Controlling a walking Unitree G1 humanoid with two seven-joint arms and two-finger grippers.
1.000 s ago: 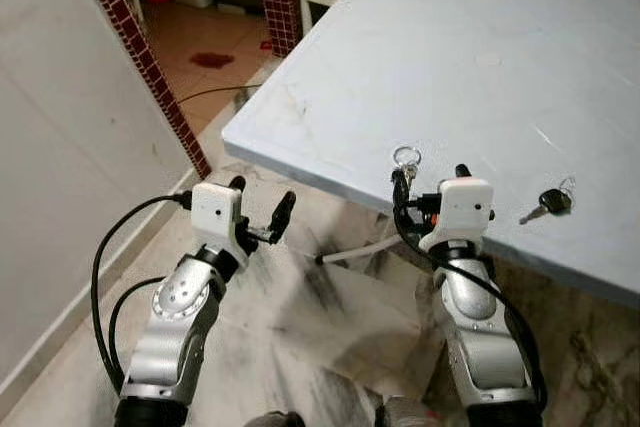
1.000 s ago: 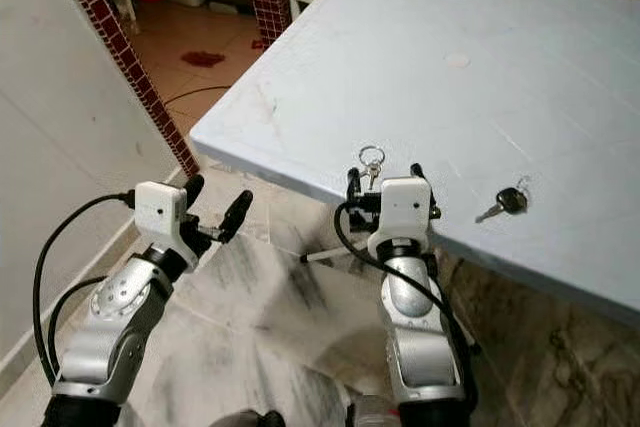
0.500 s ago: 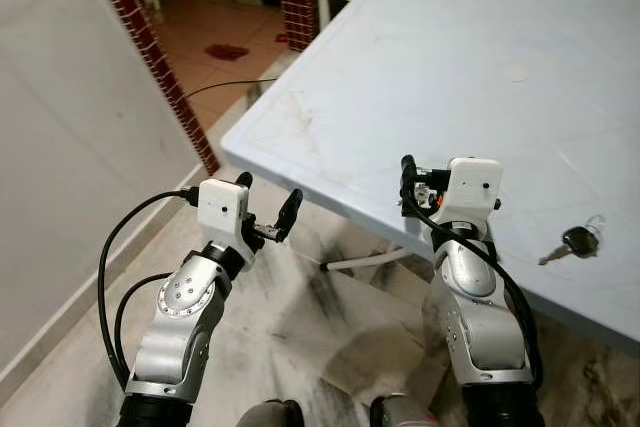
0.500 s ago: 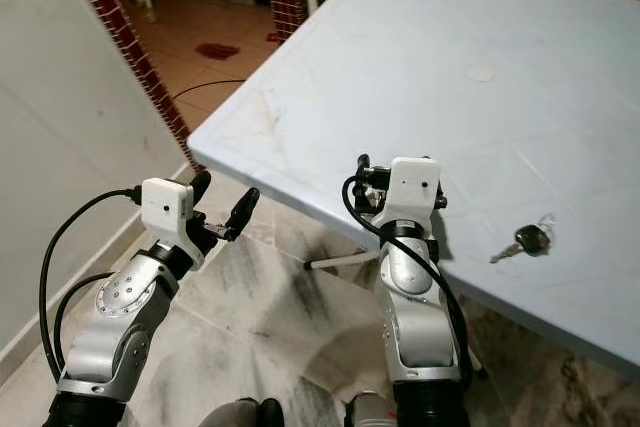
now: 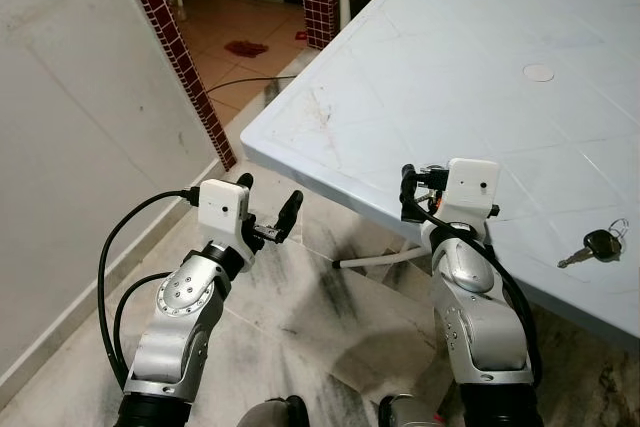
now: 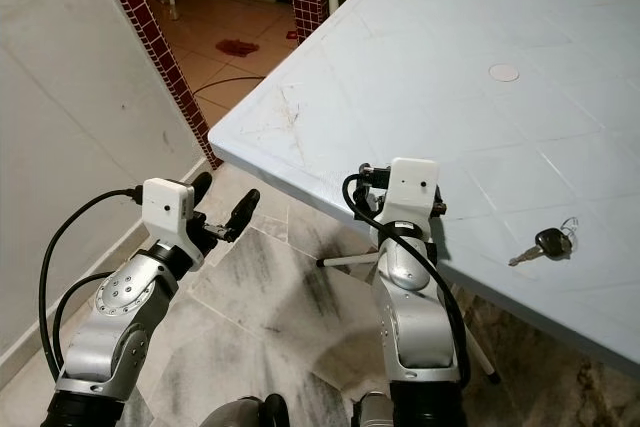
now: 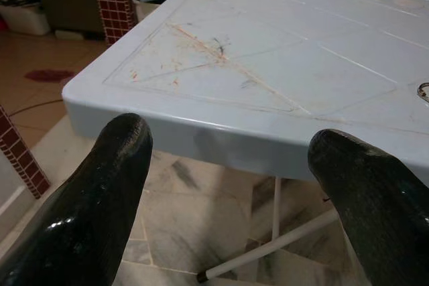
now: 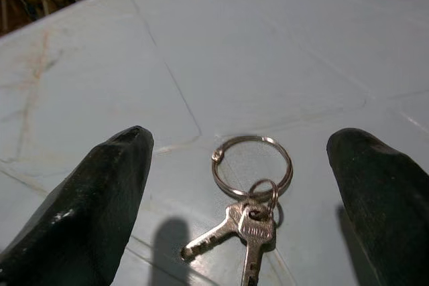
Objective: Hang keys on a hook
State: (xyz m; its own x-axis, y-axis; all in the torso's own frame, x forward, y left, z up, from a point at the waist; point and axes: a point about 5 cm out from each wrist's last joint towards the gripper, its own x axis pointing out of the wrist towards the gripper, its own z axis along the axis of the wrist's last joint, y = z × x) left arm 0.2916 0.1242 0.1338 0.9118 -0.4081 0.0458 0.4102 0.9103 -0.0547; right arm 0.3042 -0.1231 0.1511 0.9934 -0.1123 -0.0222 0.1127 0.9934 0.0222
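Keys [image 8: 249, 195] on the table [image 5: 480, 67], between the right gripper's [image 8: 241, 185] fingers

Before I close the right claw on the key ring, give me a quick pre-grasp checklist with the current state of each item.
1. Key ring with two silver keys lies flat on the table: ok.
2. Ring sits between the right claw's fingers, roughly centred: ok.
3. Right claw open wide enough to straddle the ring: ok.
4. Fingertips down at table level, touching the ring: cannot tell.
5. Left claw open, off the table edge over the floor, out of the way: ok.
6. Black-headed key lies apart on the table to the right, not in the grasp path: ok.
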